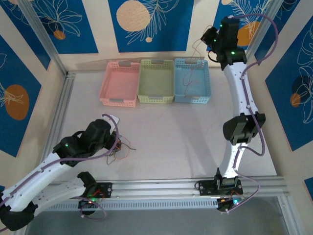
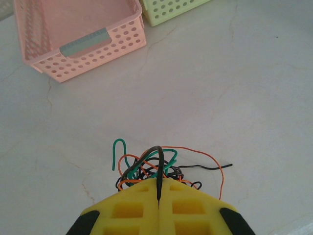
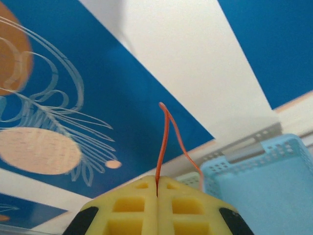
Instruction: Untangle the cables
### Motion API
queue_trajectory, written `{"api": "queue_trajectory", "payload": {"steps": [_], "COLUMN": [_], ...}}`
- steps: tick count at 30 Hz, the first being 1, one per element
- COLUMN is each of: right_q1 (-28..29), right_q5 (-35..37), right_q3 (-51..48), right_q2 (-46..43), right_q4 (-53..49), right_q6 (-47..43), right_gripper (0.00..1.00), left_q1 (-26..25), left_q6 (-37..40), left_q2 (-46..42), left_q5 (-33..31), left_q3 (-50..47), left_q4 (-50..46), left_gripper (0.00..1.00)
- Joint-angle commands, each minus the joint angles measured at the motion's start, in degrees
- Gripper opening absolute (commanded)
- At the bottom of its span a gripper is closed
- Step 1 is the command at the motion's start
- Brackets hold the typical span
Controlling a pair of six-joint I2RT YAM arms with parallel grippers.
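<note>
Cables [image 2: 142,170]: left pincer [image 2: 159,190] pinches a black strand [image 2: 157,164], right pincer [image 3: 157,188] an orange strand [image 3: 165,139].

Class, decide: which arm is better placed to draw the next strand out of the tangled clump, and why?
Left. The left gripper is shut on a black wire right at the clump. The right gripper is raised near the blue basket, pinching an orange wire.
</note>
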Motion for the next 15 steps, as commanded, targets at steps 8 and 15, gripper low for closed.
{"api": "queue_trajectory", "payload": {"steps": [8, 15], "right_q1": [0.6, -0.2], "right_q5": [5.6, 1.9], "right_q3": [-7.0, -6.3], "right_q2": [9.6, 13.4], "right_q4": [-1.8, -7.2], "right_q6": [-0.3, -0.7], "right_gripper": [0.14, 0.49], "left_q1": [0.6, 0.6], "left_q6": [1.0, 1.1], "left_q2": [0.1, -0.1], "left_q5": [-0.1, 0.0], "left_q3": [-0.2, -0.3], "left_q4": [0.8, 0.8], "left_gripper": [0.00, 0.00]}}
